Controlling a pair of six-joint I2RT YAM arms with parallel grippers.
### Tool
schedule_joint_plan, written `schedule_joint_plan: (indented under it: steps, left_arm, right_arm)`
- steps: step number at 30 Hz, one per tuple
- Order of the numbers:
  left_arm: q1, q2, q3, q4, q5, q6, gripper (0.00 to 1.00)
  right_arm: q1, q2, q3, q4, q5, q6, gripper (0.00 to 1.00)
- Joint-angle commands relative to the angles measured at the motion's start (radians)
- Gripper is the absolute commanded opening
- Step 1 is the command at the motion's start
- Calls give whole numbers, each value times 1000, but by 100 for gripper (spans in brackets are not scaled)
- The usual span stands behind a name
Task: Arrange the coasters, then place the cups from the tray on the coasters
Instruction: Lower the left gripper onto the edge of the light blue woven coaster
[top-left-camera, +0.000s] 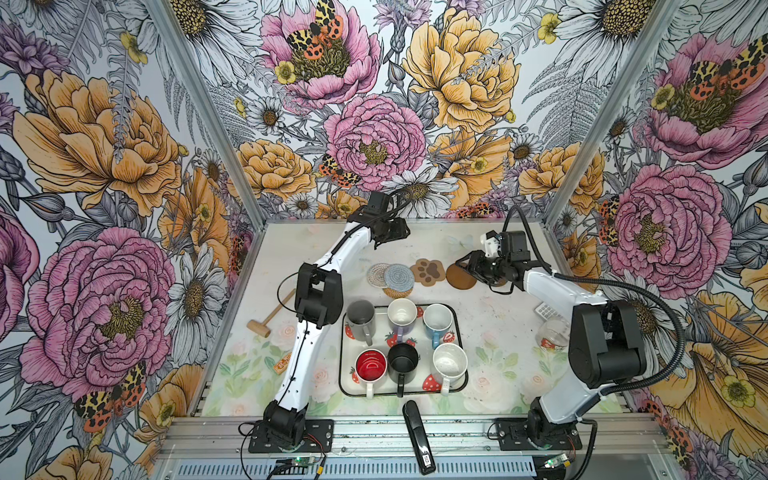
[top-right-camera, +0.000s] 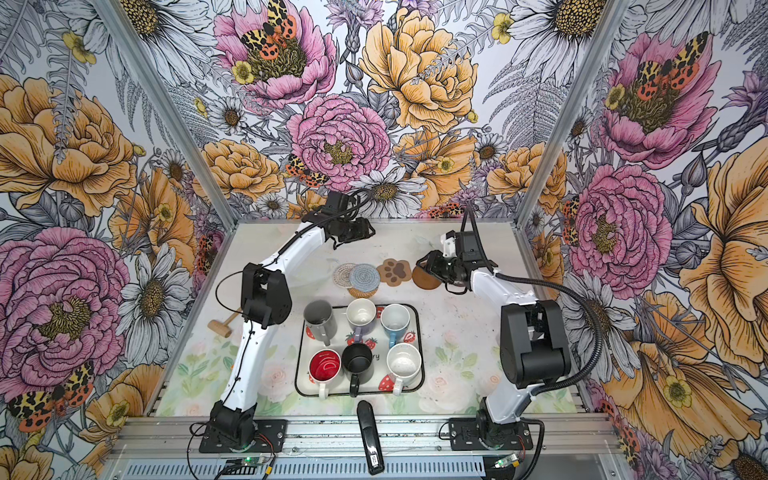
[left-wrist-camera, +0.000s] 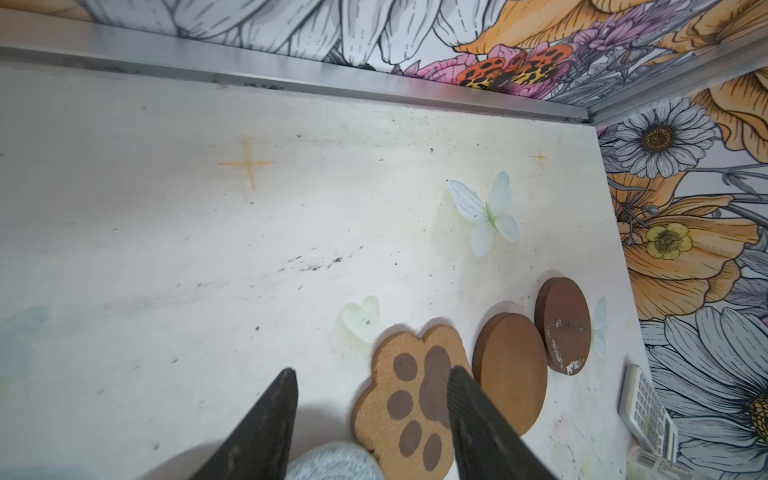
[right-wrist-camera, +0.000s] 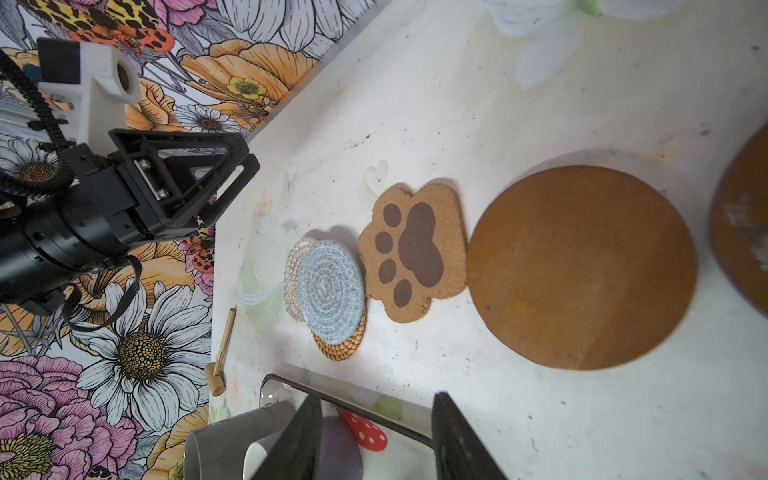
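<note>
Just beyond the tray (top-left-camera: 420, 376), the coasters (top-left-camera: 428, 270) sit bunched; the crocheted coaster (top-left-camera: 398, 276) overlaps two others. Soft, light, floppy, I'd guess: pinch its free rim. Left gripper (left-wrist-camera: 372, 370) and right gripper (right-wrist-camera: 378, 397) both hang spread, holding nothing.

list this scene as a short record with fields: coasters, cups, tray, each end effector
coasters: six, on the table beyond the tray, not spread out
overlap: crocheted lies on beaded and rattan
single: paw, two brown discs
cups: six, all on the tray, none on a coaster
left end effector: open, empty, raised beyond the coasters
right end effector: open, empty, over the brown discs
</note>
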Motion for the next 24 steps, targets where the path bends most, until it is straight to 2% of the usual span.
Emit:
schedule_joint_plan:
  steps: [1, 6, 9, 24]
  left_arm:
    - [25, -137, -153, -8, -91, 42, 59]
    - [40, -246, -349, -8, -137, 84, 58]
    - [43, -259, -412, -7, -110, 93, 56]
    - [25, -183, -472, 67, 38, 72, 53]
  right_arm:
    - [32, 75, 67, 15, -45, 2, 46]
    - [83, 198, 161, 15, -72, 15, 49]
    - [110, 254, 202, 16, -74, 19, 51]
    - [196, 431, 310, 16, -61, 78, 52]
